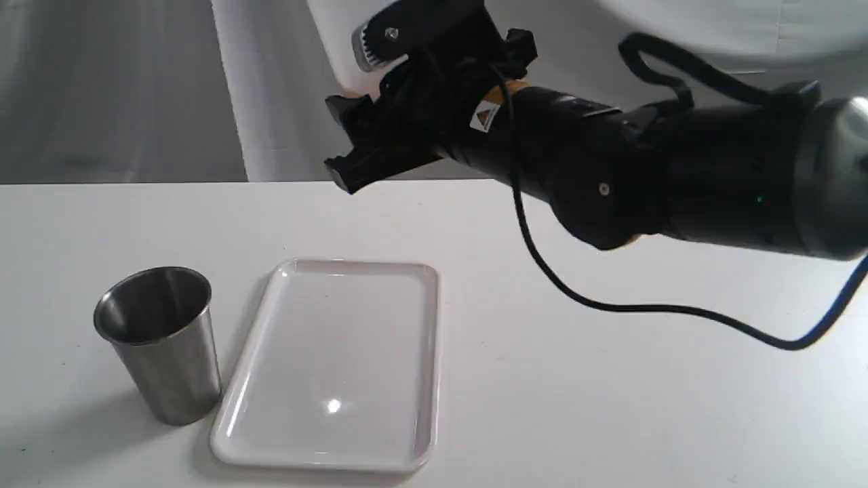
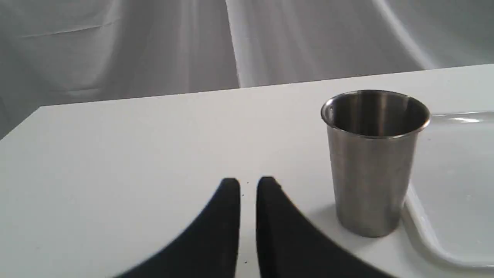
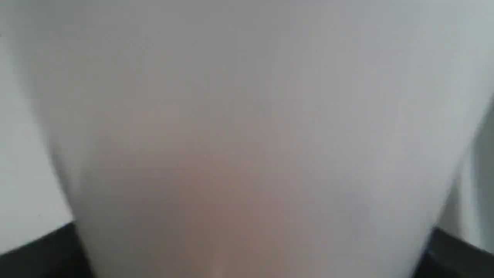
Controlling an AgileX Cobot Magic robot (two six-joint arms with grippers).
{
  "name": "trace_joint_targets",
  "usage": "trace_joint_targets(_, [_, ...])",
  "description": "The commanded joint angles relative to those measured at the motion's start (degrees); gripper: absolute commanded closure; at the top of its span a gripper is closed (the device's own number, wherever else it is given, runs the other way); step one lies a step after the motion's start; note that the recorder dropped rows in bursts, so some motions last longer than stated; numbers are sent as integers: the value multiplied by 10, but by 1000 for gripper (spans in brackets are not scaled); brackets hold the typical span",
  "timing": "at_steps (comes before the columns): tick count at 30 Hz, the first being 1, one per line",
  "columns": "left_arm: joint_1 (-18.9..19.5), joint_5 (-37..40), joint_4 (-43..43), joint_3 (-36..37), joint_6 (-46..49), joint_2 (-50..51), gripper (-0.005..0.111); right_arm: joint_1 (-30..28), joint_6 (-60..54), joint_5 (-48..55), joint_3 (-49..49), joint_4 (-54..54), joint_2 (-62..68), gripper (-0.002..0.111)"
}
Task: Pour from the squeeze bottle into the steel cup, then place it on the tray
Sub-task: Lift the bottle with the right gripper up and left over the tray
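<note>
Right gripper (image 1: pixel 369 135), upper centre of the exterior view, is clamped on the squeeze bottle (image 1: pixel 336 41). The bottle is mostly hidden, so its axis is unclear. Steel cup (image 1: pixel 159 342) stands upright lower left, well apart from the bottle, just beside the tray (image 1: pixel 339 339). Left gripper (image 2: pixel 248 181) is near the cup, nearly closed and empty. The pour likely needs a carry down-left.

A matte white counter (image 2: pixel 115 154) spreads beneath and ahead of the jaws, with a few tiny dark specks near their tips. Beyond its far edge, a pale grey cloth backdrop (image 2: pixel 115 46) hangs in soft folds.
</note>
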Motion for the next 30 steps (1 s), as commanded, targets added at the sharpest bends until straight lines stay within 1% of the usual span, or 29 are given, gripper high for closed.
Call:
trace_joint_targets(1, [2, -4, 0, 3, -2, -3, 98, 1, -5, 14, -35, 8, -12, 108])
trace_joint_targets(5, [2, -4, 0, 3, -2, -3, 98, 1, -17, 39, -56, 28, -12, 108])
trace_joint_targets(12, [2, -4, 0, 3, -2, -3, 98, 7, -335, 51, -65, 272, -12, 108])
trace_joint_targets(13, [2, -4, 0, 3, -2, -3, 98, 12, -372, 51, -65, 291, -12, 108])
trace_joint_targets(16, [2, -4, 0, 3, -2, -3, 98, 22, -385, 51, -65, 276, -12, 108])
trace_joint_targets(17, [2, -4, 0, 3, -2, -3, 98, 24, -376, 51, -65, 260, -12, 108])
trace_joint_targets(19, [2, -4, 0, 3, -2, -3, 98, 24, -290, 51, -65, 196, -10, 108])
trace_joint_targets(23, [2, -4, 0, 3, -2, -3, 98, 24, -7, 51, -65, -15, -10, 108])
trace_joint_targets(24, [2, -4, 0, 3, -2, -3, 98, 24, 62, 51, -65, -85, -10, 108])
trace_joint_targets(25, [2, -4, 0, 3, -2, -3, 98, 22, 119, 51, -65, -124, -9, 108])
trace_joint_targets(26, [2, -4, 0, 3, -2, -3, 98, 22, 153, 51, -65, -156, -5, 108])
trace_joint_targets(27, [2, -4, 0, 3, -2, -3, 98, 22, 161, 51, -65, -158, -4, 108])
trace_joint_targets(30, [2, -4, 0, 3, -2, -3, 98, 22, 140, 76, -65, -158, 8, 108])
